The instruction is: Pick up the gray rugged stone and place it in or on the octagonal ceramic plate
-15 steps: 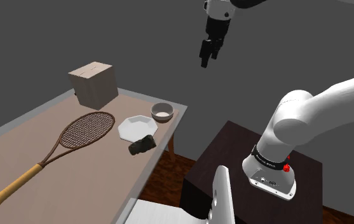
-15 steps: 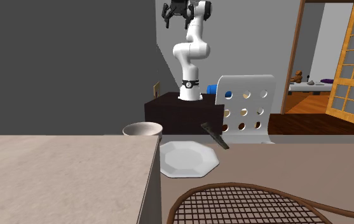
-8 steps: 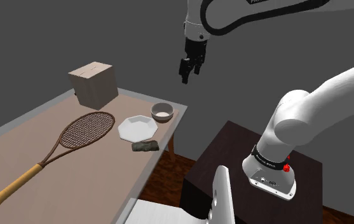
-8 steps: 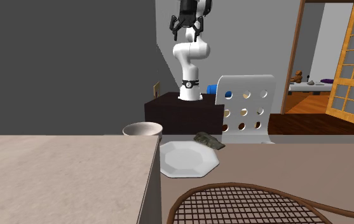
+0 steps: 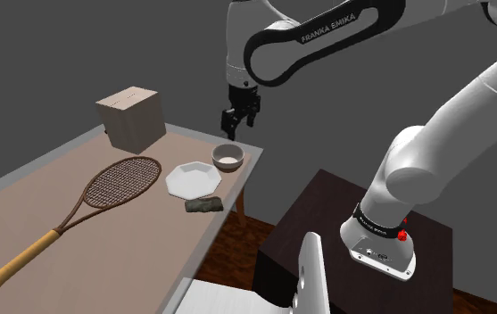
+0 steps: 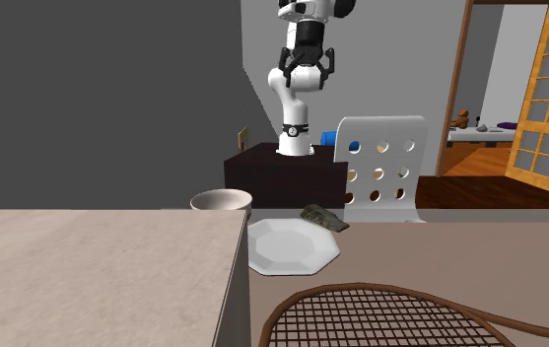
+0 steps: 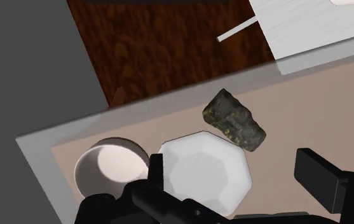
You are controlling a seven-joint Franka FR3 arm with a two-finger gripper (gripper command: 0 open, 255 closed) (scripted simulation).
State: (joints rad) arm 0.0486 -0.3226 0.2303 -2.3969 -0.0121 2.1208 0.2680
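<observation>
The tool (image 5: 240, 120) hangs high in the air, above the corner of the surface (image 5: 23, 210) where a small round bowl (image 5: 228, 157) sits. Its two black fingers stand wide apart and there is nothing between them. It is not holding anything.

The stone (image 7: 234, 119) is dark gray and bumpy, with a long shape. It lies flat on the surface, close to the edge that faces the stand (image 5: 327, 223). It is just beside the white plate (image 5: 194, 178) with eight sides. They are so close that I cannot tell if they touch. The plate has nothing on it. The bowl is on the plate's other side, nearer the corner. A racket (image 5: 103, 192) lies along the middle of the surface, and a box (image 5: 131, 119) stands at the far corner. Both are well away from the stone.

I think the job is at its very start. The arm is reaching for the stone, and the grab is not yet done.

Next, I think the tool should move sideways until it is right over the stone, then go straight down. It may need to turn so the fingers close across the thin way of the stone, not the long way. One finger must fit in by the plate's rim without bumping the plate. The stone is rough, so the squeeze should be firm. After that, the trip to the plate looks very short.
</observation>
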